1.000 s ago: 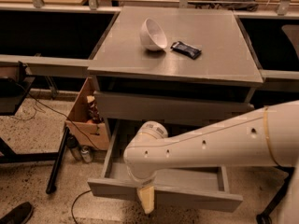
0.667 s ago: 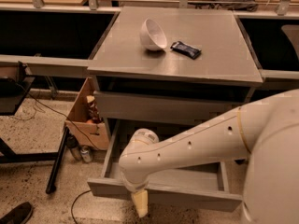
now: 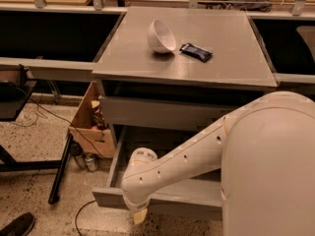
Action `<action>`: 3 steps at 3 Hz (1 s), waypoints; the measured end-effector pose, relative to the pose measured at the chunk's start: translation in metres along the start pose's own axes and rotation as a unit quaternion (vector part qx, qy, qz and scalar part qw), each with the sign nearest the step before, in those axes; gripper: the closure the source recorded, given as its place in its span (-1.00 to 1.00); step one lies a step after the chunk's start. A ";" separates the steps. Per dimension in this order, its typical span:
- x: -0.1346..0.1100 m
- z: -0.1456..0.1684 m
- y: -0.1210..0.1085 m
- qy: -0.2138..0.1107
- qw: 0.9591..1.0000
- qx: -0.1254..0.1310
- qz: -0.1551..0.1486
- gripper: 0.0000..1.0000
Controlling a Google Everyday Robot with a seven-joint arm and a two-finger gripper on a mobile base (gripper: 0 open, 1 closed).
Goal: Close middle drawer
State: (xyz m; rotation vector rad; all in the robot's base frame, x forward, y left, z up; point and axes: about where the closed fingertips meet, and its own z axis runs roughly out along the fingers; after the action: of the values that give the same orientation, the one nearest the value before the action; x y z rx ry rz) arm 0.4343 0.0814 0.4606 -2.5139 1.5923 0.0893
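Now gripper (image 3: 139, 215) sits lower, before middle drawer (image 3: 192, 204).

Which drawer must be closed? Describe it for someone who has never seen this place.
Find the grey cabinet with a white bowl on top. Below its upper drawer front, the middle drawer alone stands pulled out, with the gripper hanging at its front edge.

The robot's arm (image 3: 197, 151) has swung nearer the camera. Its white shell now fills the lower right and hides the right end of the open middle drawer (image 3: 110, 198). The wrist joint sits lower and further left than before. The gripper (image 3: 139, 215) has shifted slightly left and down, to the drawer front's lower edge.
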 end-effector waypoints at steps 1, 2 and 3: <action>0.002 0.008 0.002 0.001 1.000 0.004 0.006 0.29; 0.003 0.011 0.000 0.002 1.000 0.008 0.007 0.75; 0.000 0.015 -0.010 0.004 1.000 0.007 0.004 1.00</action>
State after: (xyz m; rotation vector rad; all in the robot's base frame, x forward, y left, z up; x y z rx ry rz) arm 0.4436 0.0880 0.4470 -2.5002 1.6007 0.0703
